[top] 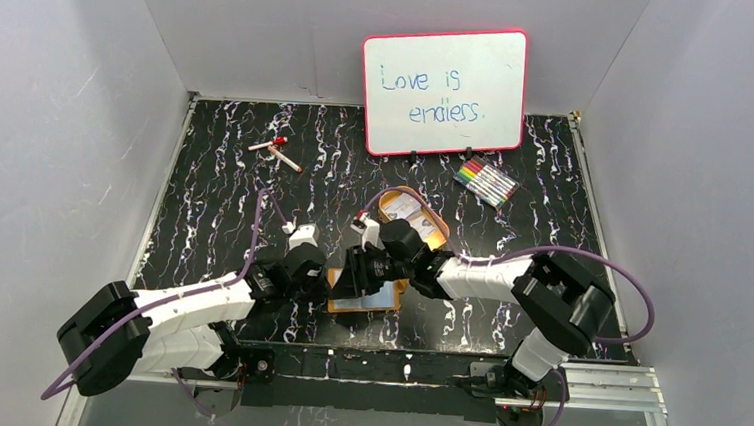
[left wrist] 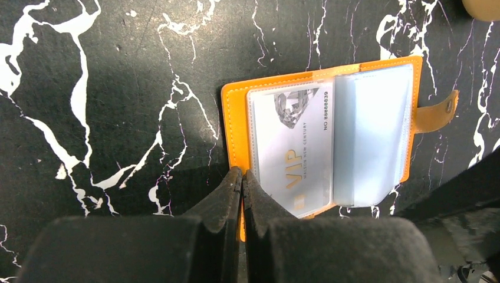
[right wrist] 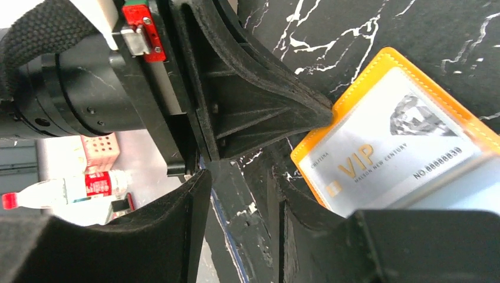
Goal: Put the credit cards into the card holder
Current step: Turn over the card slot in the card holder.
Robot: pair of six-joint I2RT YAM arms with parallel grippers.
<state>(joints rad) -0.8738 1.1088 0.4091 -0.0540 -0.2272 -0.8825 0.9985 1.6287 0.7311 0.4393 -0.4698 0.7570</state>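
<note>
The card holder (left wrist: 234,118) lies open on the black marble table, tan-orange with pale blue-grey pockets. A pale VIP credit card (left wrist: 289,147) sits in its left pocket. My left gripper (left wrist: 242,175) is shut on the holder's orange near-left edge. In the right wrist view the holder (right wrist: 354,68) and card (right wrist: 383,147) show at right, with the left gripper's fingers (right wrist: 265,112) pinching its edge. My right gripper (right wrist: 242,186) is open and empty, close beside the holder's edge. From above, both grippers (top: 326,282) (top: 354,270) meet at the holder (top: 372,301). More cards (top: 405,207) lie in a tin tray.
An oval yellow-orange tin tray (top: 439,225) sits just behind the right gripper. A whiteboard (top: 444,90) stands at the back, a pack of coloured markers (top: 485,183) in front of it, and red-capped pens (top: 275,149) at the back left. Grey walls enclose the table.
</note>
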